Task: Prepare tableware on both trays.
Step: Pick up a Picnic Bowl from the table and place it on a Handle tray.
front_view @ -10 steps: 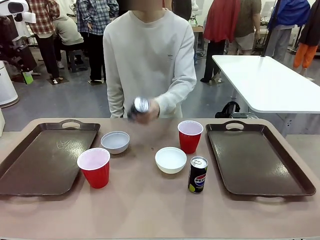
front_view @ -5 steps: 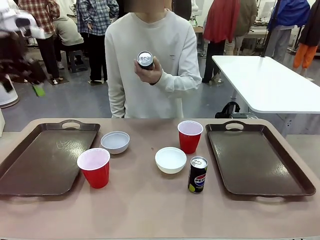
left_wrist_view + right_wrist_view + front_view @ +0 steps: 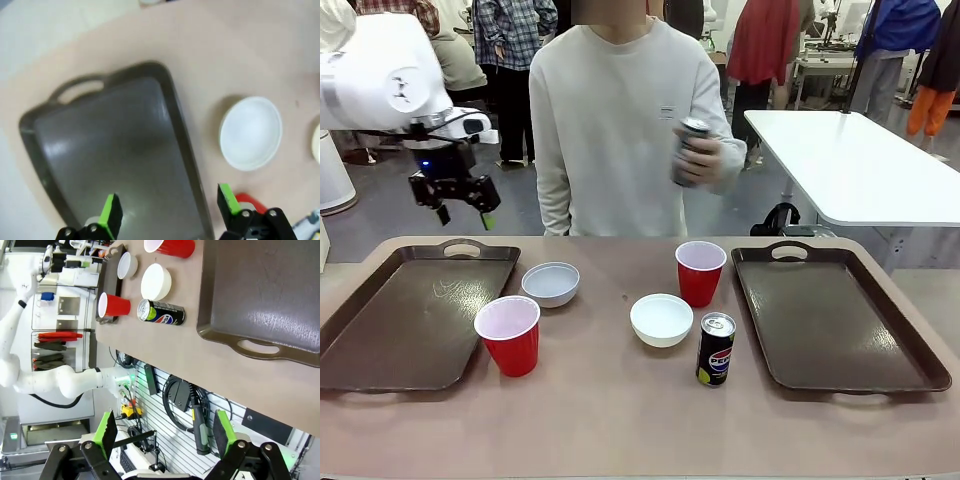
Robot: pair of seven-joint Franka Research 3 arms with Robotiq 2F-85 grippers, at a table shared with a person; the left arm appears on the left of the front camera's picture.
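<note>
The left gripper point(image 3: 465, 214) is held wide open and empty above the left tray point(image 3: 380, 340), at ten o'clock. The right gripper point(image 3: 165, 437) is likewise spread, gripping nothing. The left tray and the right tray point(image 3: 840, 330) are seen empty. Between them are set a left red cup point(image 3: 509, 335), a right red cup point(image 3: 700, 272), a left bowl point(image 3: 551, 284), a middle bowl point(image 3: 662, 320), all empty, and a Pepsi can point(image 3: 716, 349). A second can point(image 3: 688, 150) is gripped in the person's hand point(image 3: 705, 165) at one o'clock.

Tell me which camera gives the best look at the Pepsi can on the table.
The front view: the Pepsi can stands upright, logo facing the camera, beside the right tray. The right wrist view has the can larger but turned sideways. The left wrist view aims at the left tray and a white bowl.
</note>
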